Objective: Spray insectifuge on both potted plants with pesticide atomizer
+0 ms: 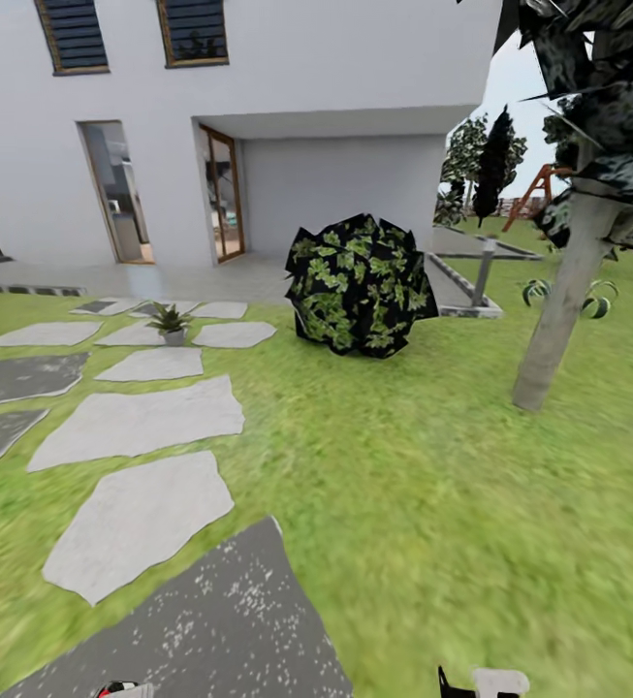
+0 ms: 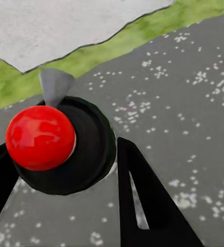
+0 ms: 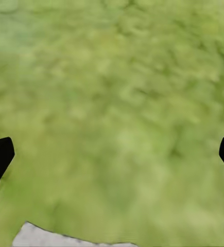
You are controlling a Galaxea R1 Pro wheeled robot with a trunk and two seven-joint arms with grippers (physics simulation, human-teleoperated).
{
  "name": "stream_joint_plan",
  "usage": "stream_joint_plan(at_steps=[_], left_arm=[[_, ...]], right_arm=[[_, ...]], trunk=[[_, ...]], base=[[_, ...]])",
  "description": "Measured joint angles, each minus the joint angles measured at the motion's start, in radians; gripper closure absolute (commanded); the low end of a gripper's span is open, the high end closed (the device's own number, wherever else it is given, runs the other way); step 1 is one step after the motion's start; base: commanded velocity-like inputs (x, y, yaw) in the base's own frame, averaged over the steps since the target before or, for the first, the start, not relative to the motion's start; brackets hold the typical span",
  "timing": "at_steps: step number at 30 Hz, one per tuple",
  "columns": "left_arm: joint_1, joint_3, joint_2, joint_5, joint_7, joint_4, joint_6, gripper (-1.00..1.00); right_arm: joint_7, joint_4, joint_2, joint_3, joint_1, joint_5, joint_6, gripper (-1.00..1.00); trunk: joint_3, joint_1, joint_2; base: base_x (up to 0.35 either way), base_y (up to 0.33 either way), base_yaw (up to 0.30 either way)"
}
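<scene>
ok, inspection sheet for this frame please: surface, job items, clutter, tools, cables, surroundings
Surface: green lawn with pale stepping stones and a dark speckled slab close in front.
Job items: one potted plant upright among the far stones; sprayer with red top and black body sits between the left tool's fingers.
Clutter: nothing seen.
Tools: left tool shut on the sprayer; right tool open, nothing between its fingers, above grass.
Cables: nothing seen.
Surroundings: white house, dark leafy bush, tree trunk to the right.
</scene>
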Motion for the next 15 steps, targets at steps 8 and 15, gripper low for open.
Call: stream_joint_plan(at_steps=[8, 15], left_arm=[[0.0, 0.001, 0.0, 0.0, 0.0, 0.0, 0.0, 1.0], [0.0, 0.001, 0.0, 0.0, 0.0, 0.001, 0.0, 1.0]], right_arm=[[0.0, 0.0, 0.0, 0.0, 0.0, 0.0, 0.0, -1.0], [0.0, 0.0, 0.0, 0.0, 0.001, 0.0, 0.0, -1.0]], trunk=[[0.0, 0.0, 0.0], [0.0, 0.0, 0.0]], base=[[0.286, 0.184, 0.278], [0.307, 0.125, 0.278]])
